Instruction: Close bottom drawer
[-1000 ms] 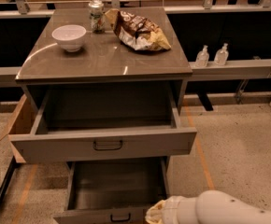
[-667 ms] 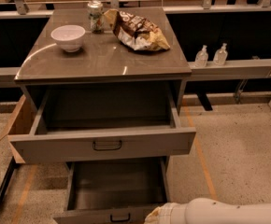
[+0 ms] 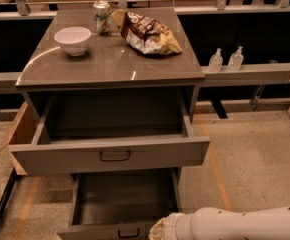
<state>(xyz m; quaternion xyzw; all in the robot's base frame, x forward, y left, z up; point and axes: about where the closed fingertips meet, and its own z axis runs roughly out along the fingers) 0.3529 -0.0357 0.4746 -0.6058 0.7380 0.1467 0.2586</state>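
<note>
On the left of the worktop (image 3: 110, 66) sits a white bowl (image 3: 73, 39), then a can (image 3: 102, 17), then a crumpled snack bag (image 3: 146, 32); none of these concern me. Below them the wide upper drawer (image 3: 110, 156) stands pulled out. Under it the bottom drawer (image 3: 125, 199) is also well out, its empty floor showing and its low front panel with the dark handle (image 3: 128, 232) at the lower edge of the view. By my judgement the job is not begun in effect: the whole push inward is left.

My tool (image 3: 161, 229) is at the bottom of the view, just right of that handle and close to the front panel. It is closed; I cannot tell whether it touches the panel. My arm (image 3: 245, 223) runs off to the right.

Compared with 1 second ago, my arm has dropped lower and flatter and the tool has crept slightly left toward the handle, while the bottom drawer looks just as far out.
</note>
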